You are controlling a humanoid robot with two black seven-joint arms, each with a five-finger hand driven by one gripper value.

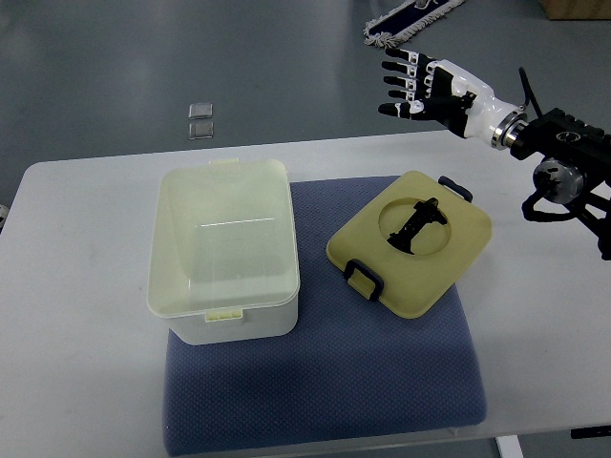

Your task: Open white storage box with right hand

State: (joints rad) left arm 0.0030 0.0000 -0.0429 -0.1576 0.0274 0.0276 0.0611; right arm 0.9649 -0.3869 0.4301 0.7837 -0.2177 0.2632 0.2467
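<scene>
top view: the white storage box (224, 253) stands open in the left-centre of the frame, its long sides running up and down the picture, its lower end on the left part of a blue mat (325, 382) and its upper end reaching past the mat's top edge onto the white worktop (76, 286). the inside shows bare. its yellowish lid (453, 262) lies flat on the mat to the right of the box, turned at an angle, apart from the box wall with a narrow strip of mat between them. the lid has a dark latch at its lower left edge, another at its upper right edge, and a round recess with a black handle in the middle.

the right hand (415, 86) hangs in the upper right of the frame, above and beyond the worktop's far edge, well apart from both lid and box. its fingers (396, 67) are spread and released, grasping nothing. the arm runs off the right edge.

bare worktop lies left of the box and right of the mat. on the grey floor, two small clear squares (200, 119) sit upper left, and a mop head (415, 19) lies at the top.
</scene>
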